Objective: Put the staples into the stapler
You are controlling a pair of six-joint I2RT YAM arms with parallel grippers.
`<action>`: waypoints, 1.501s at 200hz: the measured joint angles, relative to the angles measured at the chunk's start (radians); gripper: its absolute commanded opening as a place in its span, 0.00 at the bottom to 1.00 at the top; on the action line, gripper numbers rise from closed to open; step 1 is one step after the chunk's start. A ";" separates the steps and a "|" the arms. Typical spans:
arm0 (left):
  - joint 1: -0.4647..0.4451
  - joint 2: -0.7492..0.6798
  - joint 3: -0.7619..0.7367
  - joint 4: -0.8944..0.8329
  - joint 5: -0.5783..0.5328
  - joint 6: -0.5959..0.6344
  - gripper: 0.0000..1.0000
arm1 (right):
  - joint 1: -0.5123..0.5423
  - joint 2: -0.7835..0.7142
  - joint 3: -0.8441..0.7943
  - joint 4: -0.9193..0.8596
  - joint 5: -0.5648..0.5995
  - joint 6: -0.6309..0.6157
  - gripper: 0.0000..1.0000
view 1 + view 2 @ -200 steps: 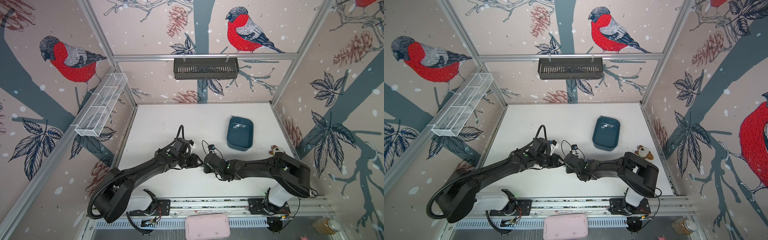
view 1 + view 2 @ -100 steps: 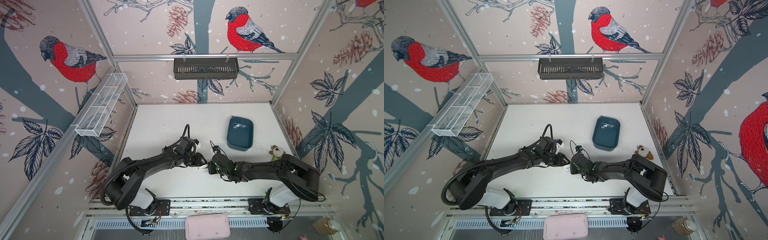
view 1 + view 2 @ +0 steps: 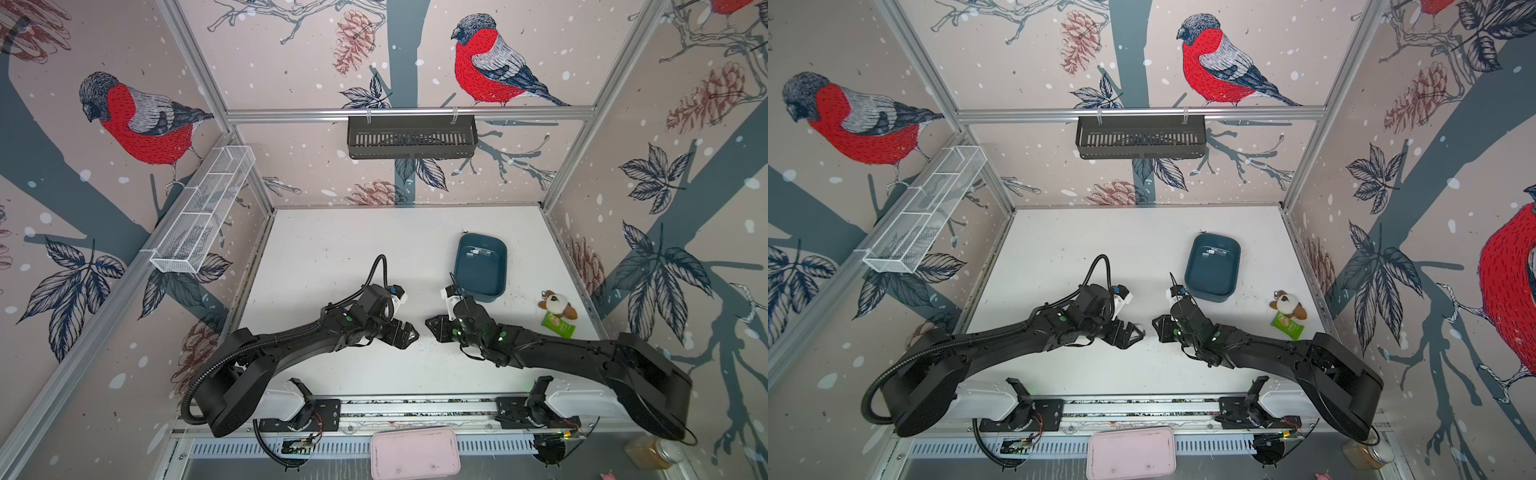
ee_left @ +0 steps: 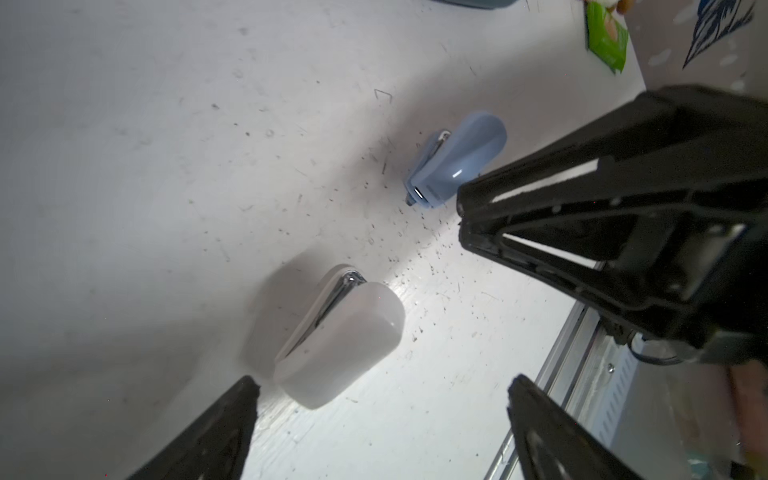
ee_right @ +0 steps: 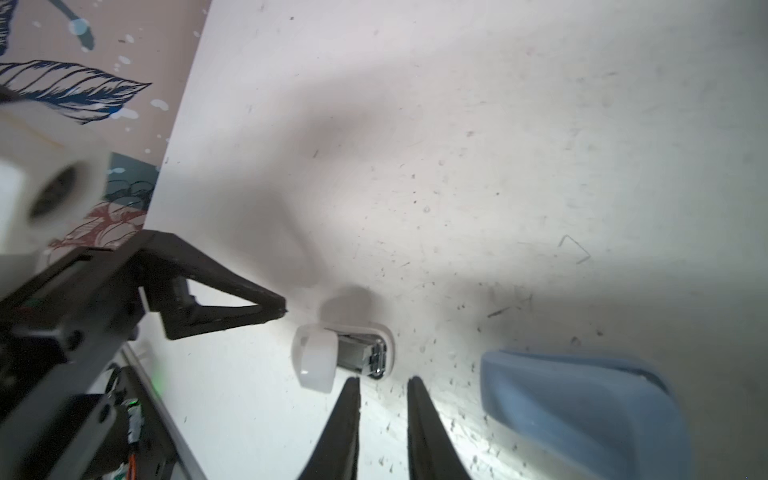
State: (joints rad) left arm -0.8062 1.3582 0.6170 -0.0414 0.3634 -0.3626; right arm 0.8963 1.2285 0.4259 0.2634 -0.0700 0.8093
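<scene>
1. Both top views: shows left gripper (image 3: 411,336) and right gripper (image 3: 432,330) tip to tip mid-table, staples (image 3: 483,252) in blue tray (image 3: 480,276).
2. Left wrist: shows left gripper (image 4: 382,379) spread wide, empty, near white stapler (image 4: 340,332).
3. Right wrist: shows right gripper (image 5: 382,380) narrowly parted, empty, just beside white stapler (image 5: 316,357).

Both top views were bright, evenly lit and sharp; wide-angle stretch showed toward the edges; the arms (image 3: 291,337) threw faint shadows on the counter (image 3: 332,249); wrist views were dimmer, with broad grey shadow; glare struck the counter beside the white stapler (image 4: 345,332); the blue stapler (image 5: 582,409), close to the lens, was out of focus.
</scene>
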 measured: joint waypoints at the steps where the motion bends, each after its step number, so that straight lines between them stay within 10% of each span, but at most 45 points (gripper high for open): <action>1: -0.001 0.001 0.000 0.001 0.000 0.002 0.96 | 0.000 -0.002 0.000 0.000 0.000 0.000 0.23; 214: -0.142 0.140 0.043 -0.040 -0.270 0.151 0.27 | -0.009 -0.046 -0.043 0.017 -0.087 0.006 0.23; 300: -0.147 0.035 0.032 -0.046 -0.264 0.139 0.23 | -0.027 0.018 -0.043 0.141 -0.197 0.140 0.66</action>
State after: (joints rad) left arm -0.9531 1.3937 0.6491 -0.0872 0.0994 -0.2234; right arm 0.8688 1.2465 0.3828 0.4046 -0.2672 0.9493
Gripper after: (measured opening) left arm 0.258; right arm 0.607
